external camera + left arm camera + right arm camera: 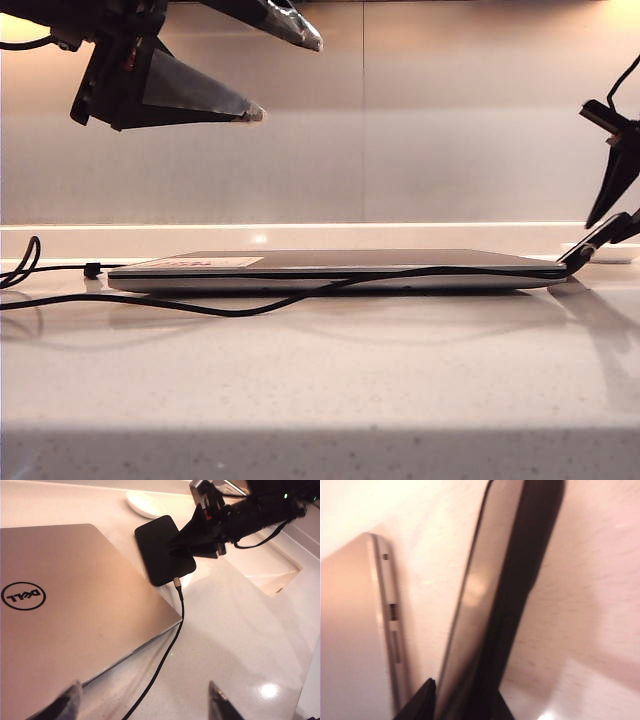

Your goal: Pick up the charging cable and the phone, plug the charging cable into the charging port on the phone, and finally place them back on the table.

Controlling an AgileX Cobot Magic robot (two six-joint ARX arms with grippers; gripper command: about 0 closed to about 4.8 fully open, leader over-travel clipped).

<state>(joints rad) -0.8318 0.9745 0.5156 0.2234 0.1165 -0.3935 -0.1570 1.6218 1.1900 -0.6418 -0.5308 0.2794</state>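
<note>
a pale speckled glossy tabletop (240, 645) is seen below a beige wall (450, 110). one laptop (70, 610), one phone (162, 547) beside its corner, one plugged-in cable (170, 645) and one white dish (142, 504) are counted. the left gripper (142, 705) is spread, holding nothing; the right gripper (200, 540) straddles the phone, its grip cannot be told.
</note>
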